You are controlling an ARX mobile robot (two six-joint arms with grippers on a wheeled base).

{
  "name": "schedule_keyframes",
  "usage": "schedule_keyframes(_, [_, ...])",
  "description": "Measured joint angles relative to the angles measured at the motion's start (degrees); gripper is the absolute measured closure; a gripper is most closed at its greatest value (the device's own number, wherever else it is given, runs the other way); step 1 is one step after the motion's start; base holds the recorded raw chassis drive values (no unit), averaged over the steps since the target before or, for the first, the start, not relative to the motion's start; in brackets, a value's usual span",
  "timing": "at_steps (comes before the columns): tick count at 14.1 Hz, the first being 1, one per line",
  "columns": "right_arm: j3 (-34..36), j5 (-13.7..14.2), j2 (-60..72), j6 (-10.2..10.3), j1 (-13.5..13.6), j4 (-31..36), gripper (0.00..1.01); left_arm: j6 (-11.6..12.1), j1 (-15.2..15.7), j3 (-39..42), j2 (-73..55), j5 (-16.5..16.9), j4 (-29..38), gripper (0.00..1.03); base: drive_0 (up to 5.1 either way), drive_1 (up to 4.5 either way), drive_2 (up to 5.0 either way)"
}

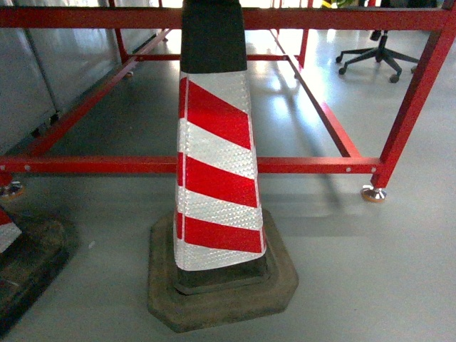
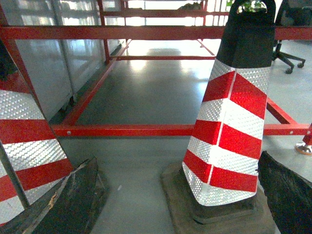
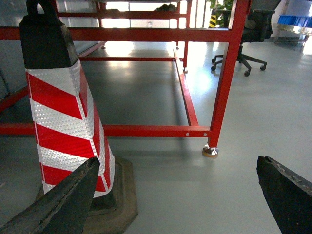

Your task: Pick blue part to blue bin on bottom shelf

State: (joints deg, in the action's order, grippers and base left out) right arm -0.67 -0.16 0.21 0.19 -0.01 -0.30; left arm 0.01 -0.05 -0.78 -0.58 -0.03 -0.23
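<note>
Right wrist view shows the right gripper (image 3: 175,204) with its two dark fingers (image 3: 63,204) spread wide at the lower corners, grasping nothing, grey floor (image 3: 195,195) and part of a striped cone between them. Left wrist view shows the left gripper (image 2: 180,204) likewise spread, one worn finger at 7 o'clock and the other at 4 o'clock, their bases cut off by the frame edge.

Between the left fingers stands a red-and-white striped traffic cone (image 2: 226,131) on a dark rubber base; its top handle is partly cropped. A second cone (image 2: 24,146) is cut off at 9 o'clock. Behind them runs a red steel frame (image 2: 122,130) with a levelling foot (image 3: 210,151). An office chair (image 3: 243,44) sits at 1 o'clock, partly hidden by the frame post.

Neither the blue part, the blue bin nor the bottom shelf can be made out in any view; something blue at the far 2 o'clock edge is too small to tell.
</note>
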Motion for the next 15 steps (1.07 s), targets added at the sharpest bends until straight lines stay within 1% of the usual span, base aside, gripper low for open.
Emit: schedule_keyframes(15, [0.0,0.0,0.0,0.0,0.0,0.0,0.03,0.0,0.0,0.0,0.0,0.0,0.0,0.05,0.0,0.00,0.0])
